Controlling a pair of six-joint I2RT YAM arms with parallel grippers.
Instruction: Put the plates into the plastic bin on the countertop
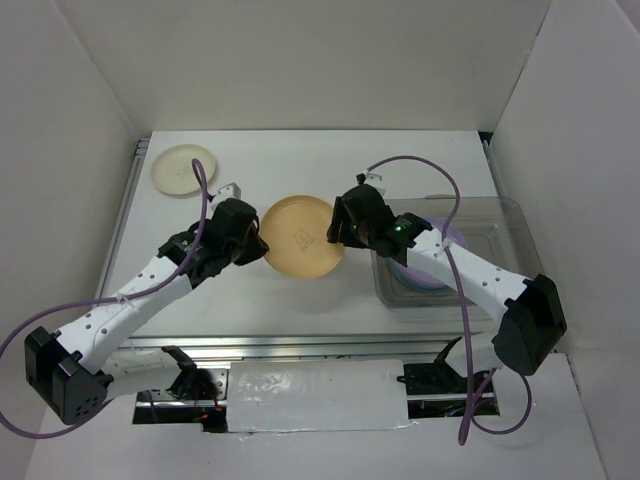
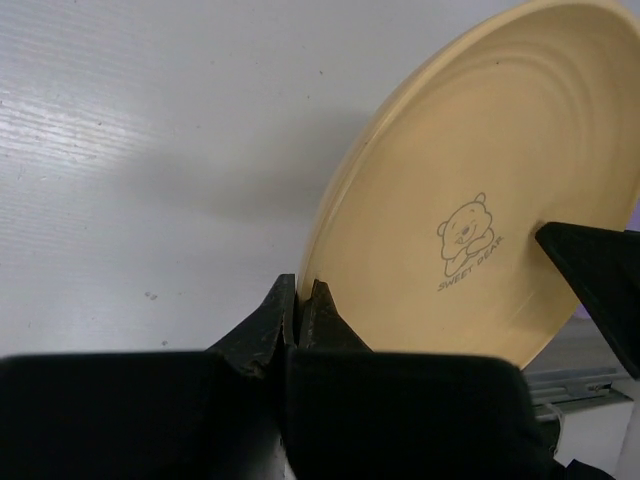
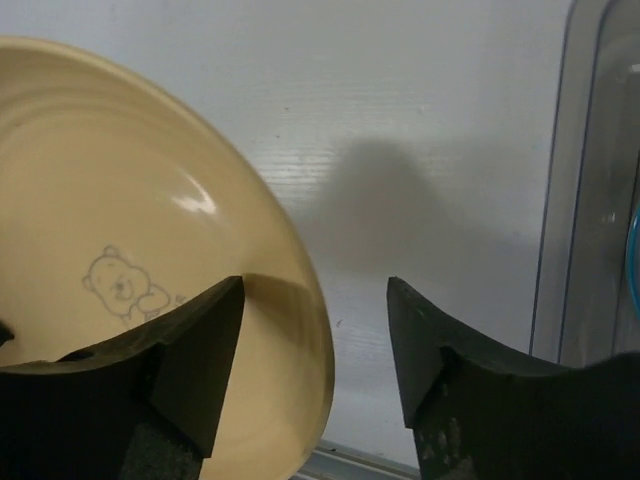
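Over the middle of the white countertop (image 1: 300,160), the left gripper (image 2: 298,300) pinches the tilted orange-yellow bear-print plate (image 1: 300,237) by its rim. Opposite, the right gripper (image 3: 315,330) straddles the other rim, jaws apart. The plastic bin (image 1: 500,205) sits just to the right.

Plain white walls (image 1: 330,60), soft even light

Quick headcount: two plates outside the bin, one cream plate (image 1: 183,168) and one orange-yellow plate (image 1: 300,237). One clear plastic bin (image 1: 505,212) with one stack of plates (image 1: 405,278) in it, lavender on top. Can't count those, an arm covers most of them. One white countertop (image 1: 300,160). Two arms: left arm (image 1: 140,300) and right arm (image 1: 470,272).
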